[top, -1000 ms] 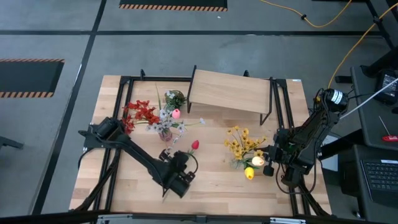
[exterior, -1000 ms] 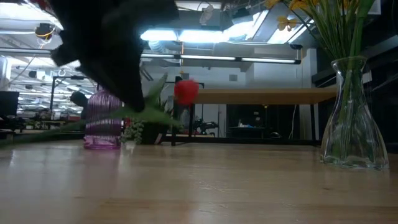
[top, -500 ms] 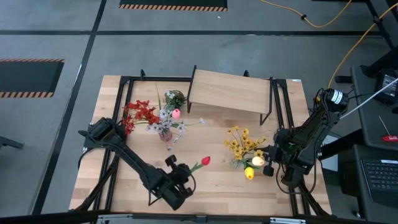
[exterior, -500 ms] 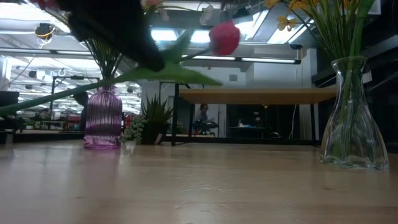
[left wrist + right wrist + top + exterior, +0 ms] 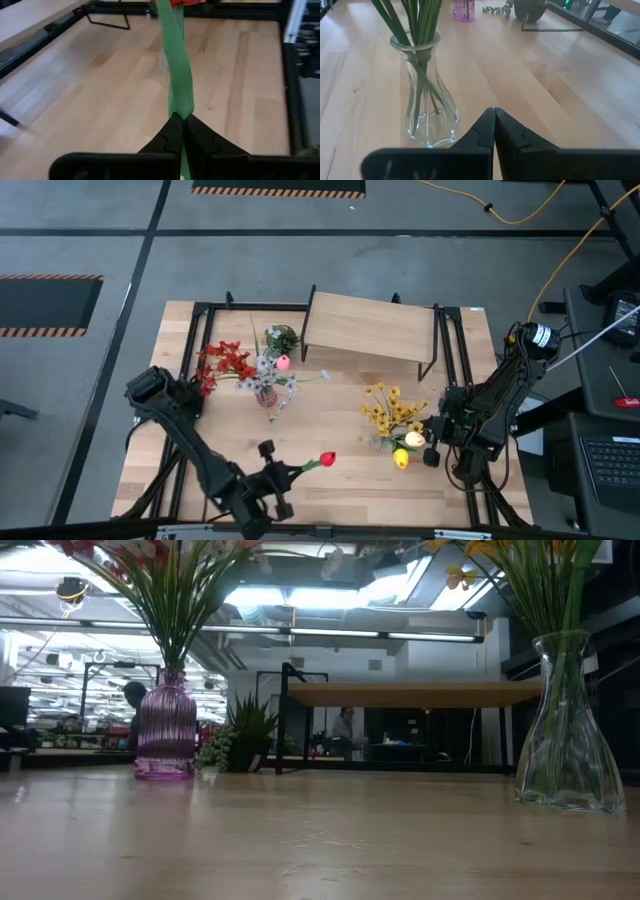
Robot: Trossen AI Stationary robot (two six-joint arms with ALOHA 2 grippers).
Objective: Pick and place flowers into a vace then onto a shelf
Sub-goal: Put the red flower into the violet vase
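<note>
A red tulip bud [image 5: 326, 458] on a green stem [image 5: 177, 75] hangs over the near middle of the table, lifted clear in my left gripper [image 5: 287, 472], which is shut on the stem. The purple vase [image 5: 265, 395], holding red, white and pink flowers, stands on its base left of centre. The clear glass vase [image 5: 427, 100] of yellow blooms stands to the right. My right gripper [image 5: 432, 446] is shut and waits beside this vase [image 5: 385, 442]. The light-wood shelf [image 5: 370, 328] stands at the far edge. My left gripper pinches the tulip's green stem [image 5: 179, 114] and a leaf along it between its two fingers [image 5: 170, 135]. A short length of stem runs on past the fingers. The flower is clear of the table, about level, with its red bud [image 5: 182, 2] toward the table's right.
A small green potted plant [image 5: 282, 338] sits left of the shelf, behind the purple vase [image 5: 165, 730]. A yellow tulip bud and a white one lean out by the glass vase [image 5: 565, 725]. Black frame rails run along the table's left and right sides. People move in the room beyond.
My left gripper has moved toward the table's near edge and risen, carrying the red tulip up out of the low view. The flower has swung round: its bud, which pointed toward the far edge, now points toward the table's right.
</note>
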